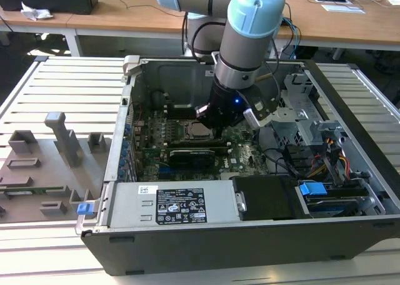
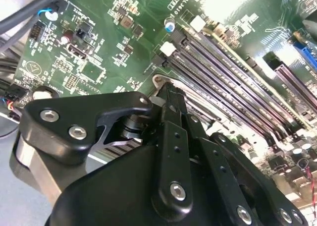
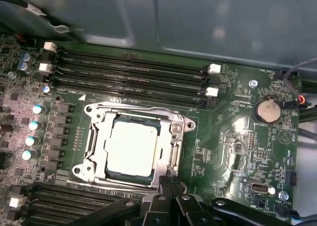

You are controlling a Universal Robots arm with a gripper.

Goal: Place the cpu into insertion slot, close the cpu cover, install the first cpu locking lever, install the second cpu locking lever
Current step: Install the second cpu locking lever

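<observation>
1. The cpu (image 3: pixel 130 147) lies in the insertion slot (image 3: pixel 94 172), with the cpu cover (image 3: pixel 171 137) closed down around it.
2. The gripper (image 3: pixel 166 180) sits at the slot's 5 o'clock edge in the first wrist view.
3. Memory slots (image 3: pixel 133 77) run at the slot's 12 o'clock; a coin battery (image 3: pixel 266 109) lies at its 2 o'clock.

Your exterior view looks down into the open computer case (image 1: pixel 250 147); both wrist views sit close above its green circuit board (image 3: pixel 233 137).
</observation>
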